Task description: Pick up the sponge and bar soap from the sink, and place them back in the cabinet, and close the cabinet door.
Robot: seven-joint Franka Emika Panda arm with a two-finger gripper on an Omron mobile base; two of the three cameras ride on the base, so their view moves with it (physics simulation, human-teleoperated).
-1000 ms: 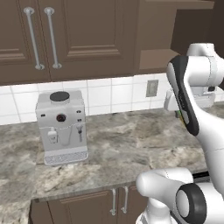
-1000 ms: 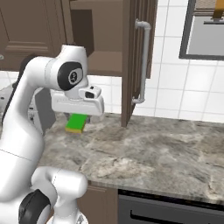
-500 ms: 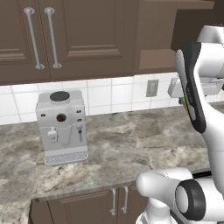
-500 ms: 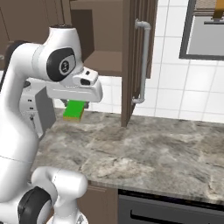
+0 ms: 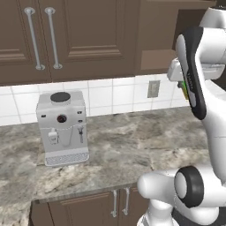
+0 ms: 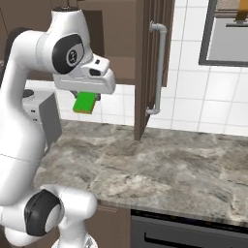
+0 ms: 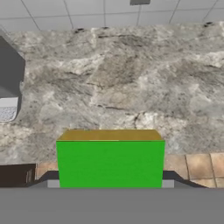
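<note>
In the tool (image 6: 86, 100), the sponge (image 6: 84, 102).

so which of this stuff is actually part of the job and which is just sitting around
Part of the job:
- sponge, held in the gripper
- cabinet, open
- cabinet door, swung open

Just there:
- coffee machine
- counter
- wall outlet
- double-door cabinet

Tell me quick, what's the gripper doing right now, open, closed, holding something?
Gripper: closed on the sponge, held up above the counter.
</note>
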